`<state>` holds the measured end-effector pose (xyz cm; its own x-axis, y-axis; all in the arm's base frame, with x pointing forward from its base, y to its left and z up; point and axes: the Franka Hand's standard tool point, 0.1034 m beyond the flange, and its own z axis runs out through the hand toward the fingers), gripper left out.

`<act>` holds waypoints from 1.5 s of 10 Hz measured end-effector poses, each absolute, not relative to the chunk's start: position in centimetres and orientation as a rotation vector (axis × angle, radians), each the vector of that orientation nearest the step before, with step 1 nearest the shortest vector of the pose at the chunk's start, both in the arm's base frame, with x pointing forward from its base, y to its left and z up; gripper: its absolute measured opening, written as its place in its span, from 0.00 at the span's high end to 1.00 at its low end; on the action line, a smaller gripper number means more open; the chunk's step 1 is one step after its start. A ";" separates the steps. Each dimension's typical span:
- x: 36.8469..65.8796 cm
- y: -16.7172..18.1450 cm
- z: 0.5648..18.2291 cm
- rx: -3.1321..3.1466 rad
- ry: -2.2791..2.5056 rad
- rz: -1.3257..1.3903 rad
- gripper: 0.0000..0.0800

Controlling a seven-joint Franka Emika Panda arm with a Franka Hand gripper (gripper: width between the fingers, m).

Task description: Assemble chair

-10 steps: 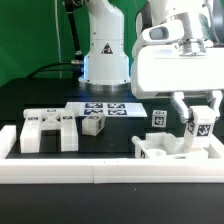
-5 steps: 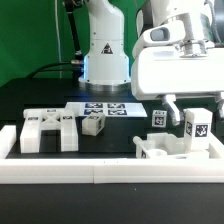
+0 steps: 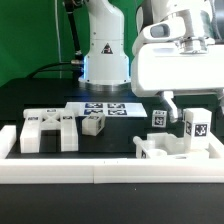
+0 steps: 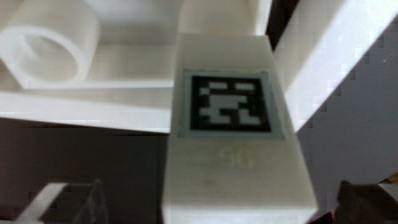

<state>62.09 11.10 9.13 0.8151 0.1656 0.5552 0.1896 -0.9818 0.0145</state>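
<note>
So, fingers [image 3: 168, 103] are spread wide w/ nothing pinched. The tagged post [image 3: 197, 127] stands upright right btwn them, long axis vertical, seated on the chair's base piece [image 3: 152, 148] just below. Imo pulling away calls for a straight lift.

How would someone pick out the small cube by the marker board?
Find the marker board mid-table. The small cube sits at its near edge. Unlike the other cube, farther to the exterior view's right, it neighbours the large slotted piece.
</note>
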 end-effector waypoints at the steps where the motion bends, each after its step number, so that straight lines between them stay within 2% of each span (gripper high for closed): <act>1: 62.3 11.0 9.9 -2.957 -0.299 -0.887 0.19; 2: 62.4 10.8 10.4 -2.959 -0.303 -0.885 0.19; 5: 61.9 11.2 9.5 -2.985 -0.313 -0.764 0.19; 9: 61.4 11.3 8.9 -3.048 -0.324 -0.295 0.19; 10: 60.8 11.3 8.9 -3.055 -0.335 -0.063 0.19; 11: 61.7 11.2 8.9 -3.055 -0.332 -0.047 0.19; 15: 61.6 10.6 8.5 -3.057 -0.325 0.004 0.19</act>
<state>61.55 10.61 8.51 0.9777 0.2098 0.0045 0.2096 -0.9755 -0.0671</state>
